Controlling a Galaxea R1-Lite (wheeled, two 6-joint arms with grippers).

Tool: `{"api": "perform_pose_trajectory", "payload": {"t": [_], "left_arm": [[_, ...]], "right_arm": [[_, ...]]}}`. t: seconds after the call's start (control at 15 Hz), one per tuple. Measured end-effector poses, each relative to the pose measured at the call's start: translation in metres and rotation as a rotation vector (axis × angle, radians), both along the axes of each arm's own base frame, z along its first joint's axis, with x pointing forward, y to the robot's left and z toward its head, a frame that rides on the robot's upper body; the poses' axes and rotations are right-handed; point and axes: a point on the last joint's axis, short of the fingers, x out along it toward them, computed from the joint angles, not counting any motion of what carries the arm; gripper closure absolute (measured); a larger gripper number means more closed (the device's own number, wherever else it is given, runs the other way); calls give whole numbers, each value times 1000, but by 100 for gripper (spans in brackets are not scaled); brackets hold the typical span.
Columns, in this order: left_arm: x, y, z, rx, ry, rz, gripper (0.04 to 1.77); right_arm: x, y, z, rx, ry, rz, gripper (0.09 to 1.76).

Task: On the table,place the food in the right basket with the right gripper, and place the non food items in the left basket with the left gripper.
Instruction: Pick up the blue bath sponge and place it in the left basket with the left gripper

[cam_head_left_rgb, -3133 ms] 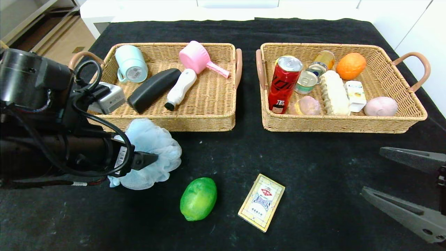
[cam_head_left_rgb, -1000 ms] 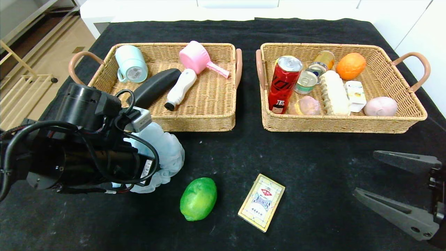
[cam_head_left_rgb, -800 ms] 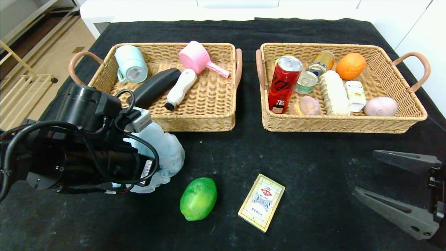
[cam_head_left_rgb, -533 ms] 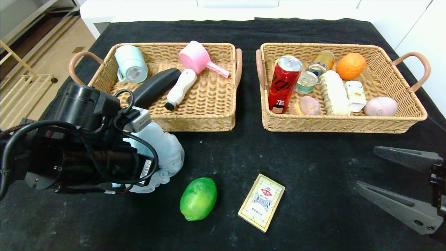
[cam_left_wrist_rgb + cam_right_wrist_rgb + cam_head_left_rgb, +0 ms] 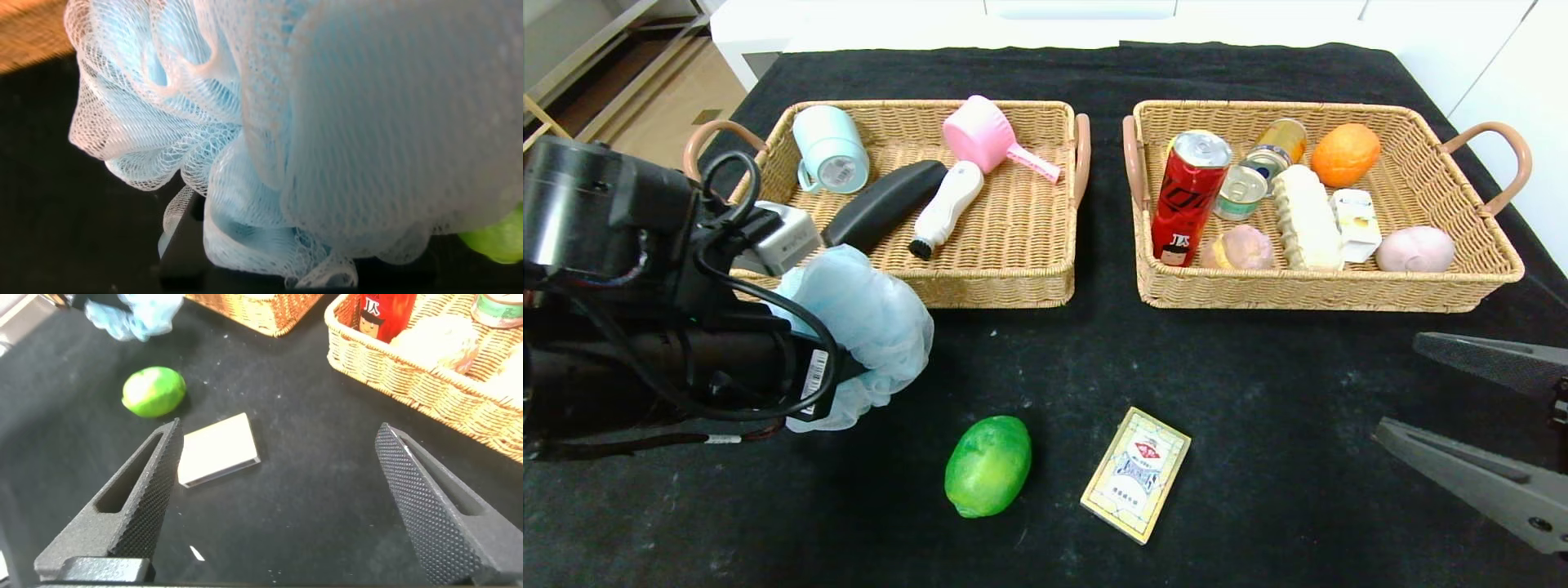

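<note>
While gripping the blue bath pouf (image 5: 854,327), left end effector (image 5: 837,371) just before the left basket (image 5: 980,282); right end effector (image 5: 282,498) spread, idle.

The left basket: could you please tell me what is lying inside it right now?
Inside the left basket lie a mint mug, a pink scoop, a white brush and a black case. The left arm covers its near-left corner.

Black-draped table (image 5: 1045,359) filling most of the frame. Resting directly on it: left basket (image 5: 1013,282) at upper left, right basket (image 5: 1298,290) at upper right, green fruit (image 5: 987,465) at lower centre, card box (image 5: 1136,474) just beside it on the right.
</note>
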Motion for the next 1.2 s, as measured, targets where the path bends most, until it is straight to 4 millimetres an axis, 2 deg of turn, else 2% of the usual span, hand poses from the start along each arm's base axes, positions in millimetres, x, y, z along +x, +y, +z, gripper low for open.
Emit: {"api": "perform_pose_trajectory", "payload": {"t": [0.27, 0.6, 0.87, 1.2], "left_arm": [[-15, 6, 26, -37, -65, 2, 116], [-13, 8, 57, -89, -170, 16, 116], [4, 7, 83, -121, -244, 26, 116], [40, -3, 93, -129, -263, 22, 117]], "right_arm": [[0, 0, 0, -1, 23, 4, 14], [1, -1, 3, -6, 38, -12, 14], [2, -1, 3, -6, 37, -14, 14], [3, -1, 3, -7, 39, -18, 14]]}}
